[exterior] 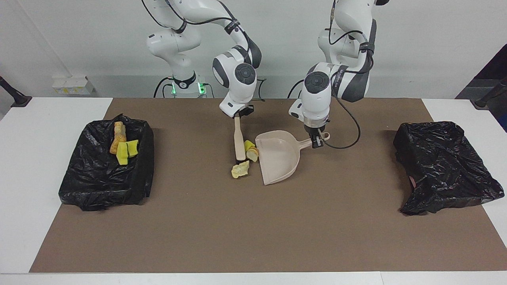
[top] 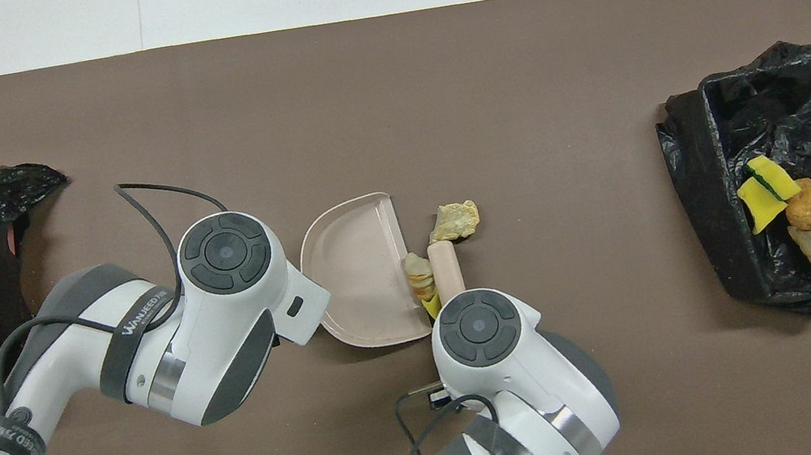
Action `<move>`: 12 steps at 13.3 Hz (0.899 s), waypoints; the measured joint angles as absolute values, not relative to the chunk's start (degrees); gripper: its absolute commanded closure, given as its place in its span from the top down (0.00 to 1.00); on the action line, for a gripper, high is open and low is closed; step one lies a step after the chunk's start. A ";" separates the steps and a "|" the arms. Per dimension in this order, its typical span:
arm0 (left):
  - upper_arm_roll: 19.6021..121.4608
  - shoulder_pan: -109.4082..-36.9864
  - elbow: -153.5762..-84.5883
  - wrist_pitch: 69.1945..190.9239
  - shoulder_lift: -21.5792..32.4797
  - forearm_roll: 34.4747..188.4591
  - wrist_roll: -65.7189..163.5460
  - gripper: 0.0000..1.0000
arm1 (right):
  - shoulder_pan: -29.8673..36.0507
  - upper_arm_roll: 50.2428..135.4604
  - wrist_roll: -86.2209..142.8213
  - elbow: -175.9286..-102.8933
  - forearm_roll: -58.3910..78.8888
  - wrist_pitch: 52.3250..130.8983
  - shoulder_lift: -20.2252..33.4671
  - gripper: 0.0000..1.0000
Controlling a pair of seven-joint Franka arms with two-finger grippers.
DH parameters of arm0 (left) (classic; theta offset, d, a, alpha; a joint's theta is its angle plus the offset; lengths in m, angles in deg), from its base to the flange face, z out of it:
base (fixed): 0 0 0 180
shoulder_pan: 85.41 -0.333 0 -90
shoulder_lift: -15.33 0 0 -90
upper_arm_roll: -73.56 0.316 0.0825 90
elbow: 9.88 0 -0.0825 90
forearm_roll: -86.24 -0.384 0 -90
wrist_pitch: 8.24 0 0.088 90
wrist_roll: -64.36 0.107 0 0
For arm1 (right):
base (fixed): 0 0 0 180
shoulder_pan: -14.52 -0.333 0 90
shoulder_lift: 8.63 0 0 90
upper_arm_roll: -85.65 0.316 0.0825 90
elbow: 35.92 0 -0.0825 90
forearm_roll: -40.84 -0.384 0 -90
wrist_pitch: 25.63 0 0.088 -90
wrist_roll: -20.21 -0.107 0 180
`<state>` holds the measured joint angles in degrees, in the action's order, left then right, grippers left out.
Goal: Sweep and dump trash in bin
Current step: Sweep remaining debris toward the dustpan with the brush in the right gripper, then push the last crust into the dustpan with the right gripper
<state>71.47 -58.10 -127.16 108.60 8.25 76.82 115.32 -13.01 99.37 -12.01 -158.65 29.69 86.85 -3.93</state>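
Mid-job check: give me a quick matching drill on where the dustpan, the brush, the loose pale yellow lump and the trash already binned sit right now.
Things:
1. dustpan
2. brush
3. pale yellow lump
4. binned trash

Places:
A. in the black-bagged bin at the right arm's end
B. held by its handle in the left gripper
C. on the mat, by the brush head
D. held in the right gripper, head down beside the pan's mouth

Pairs: 1-B, 2-D, 3-C, 4-A
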 measured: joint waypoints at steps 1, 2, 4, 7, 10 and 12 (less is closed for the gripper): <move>71.56 -58.10 -127.70 109.49 8.26 76.69 115.32 0.00 | -13.80 99.38 -12.51 -156.43 26.79 86.99 -3.50 0.00; 71.55 -58.09 -128.08 110.14 8.25 76.69 115.32 0.00 | -13.99 99.38 -12.52 -154.00 24.78 86.84 -3.45 0.00; 71.44 -58.05 -128.38 110.81 8.26 76.69 115.24 0.00 | -12.70 98.88 -12.52 -149.48 23.85 82.88 -4.54 0.00; 71.44 -58.04 -128.53 111.02 8.26 76.69 115.11 0.00 | -6.26 97.99 -7.99 -147.69 27.69 73.82 -8.48 0.00; 71.45 -58.04 -128.59 111.03 8.26 76.69 114.95 0.00 | -1.33 97.66 -0.54 -148.96 40.95 73.07 -7.27 0.00; 71.42 -58.04 -128.67 111.01 8.26 76.69 113.98 0.00 | 0.39 97.61 1.98 -149.50 45.79 74.28 -3.67 0.00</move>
